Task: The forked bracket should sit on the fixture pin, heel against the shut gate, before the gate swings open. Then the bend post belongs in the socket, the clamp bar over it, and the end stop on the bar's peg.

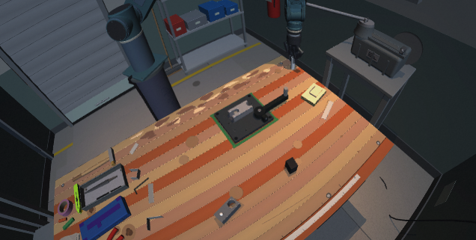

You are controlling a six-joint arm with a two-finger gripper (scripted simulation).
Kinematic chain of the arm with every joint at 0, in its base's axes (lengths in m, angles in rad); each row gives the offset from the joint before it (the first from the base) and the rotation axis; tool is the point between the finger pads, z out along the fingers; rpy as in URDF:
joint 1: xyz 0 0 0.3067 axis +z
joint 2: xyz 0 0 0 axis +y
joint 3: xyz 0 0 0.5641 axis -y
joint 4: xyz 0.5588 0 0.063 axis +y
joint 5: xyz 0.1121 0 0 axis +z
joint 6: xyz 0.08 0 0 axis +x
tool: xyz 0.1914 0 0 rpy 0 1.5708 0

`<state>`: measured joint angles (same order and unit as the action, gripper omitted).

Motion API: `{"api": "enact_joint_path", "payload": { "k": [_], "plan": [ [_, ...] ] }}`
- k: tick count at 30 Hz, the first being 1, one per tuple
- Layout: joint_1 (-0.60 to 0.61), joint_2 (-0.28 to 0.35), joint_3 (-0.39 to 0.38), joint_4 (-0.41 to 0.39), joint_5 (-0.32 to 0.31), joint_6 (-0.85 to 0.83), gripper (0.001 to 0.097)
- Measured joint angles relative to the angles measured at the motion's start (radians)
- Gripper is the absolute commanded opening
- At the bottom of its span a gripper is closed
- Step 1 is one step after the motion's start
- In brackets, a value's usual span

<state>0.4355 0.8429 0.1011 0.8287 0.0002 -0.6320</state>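
Note:
The bend post [292, 62] stands at the far edge of the bench, partly hidden between my fingers; it is a small grey upright pin. My gripper [293, 59] is closing around it, pointing straight down. The black fixture plate [245, 119] lies mid-bench on a green mat. The grey forked bracket [239, 110] sits on the plate. The black gate arm [272, 104] is swung out to the right, with its handle up. The grey clamp bar [227, 210] lies near the front edge. The black end stop [291, 165] sits right of centre.
The blue tray [104, 221] and a grey tray [104, 187] lie at the bench's left end among small scraps. A yellow notepad [313, 94] lies near the right edge. A side table with a machine [380, 52] stands beyond.

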Motion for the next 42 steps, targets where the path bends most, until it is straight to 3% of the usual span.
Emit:
{"api": "enact_joint_path", "payload": {
  "k": [9,20,42],
  "plan": [
    [0.000,0.000,0.000,0.000,0.000,0.000,0.0080],
    [0.000,-0.013,0.001,0.017,0.000,0.000,0.0080],
    [0.000,-0.097,0.030,0.126,0.000,0.000,0.0080]
  ]
}}
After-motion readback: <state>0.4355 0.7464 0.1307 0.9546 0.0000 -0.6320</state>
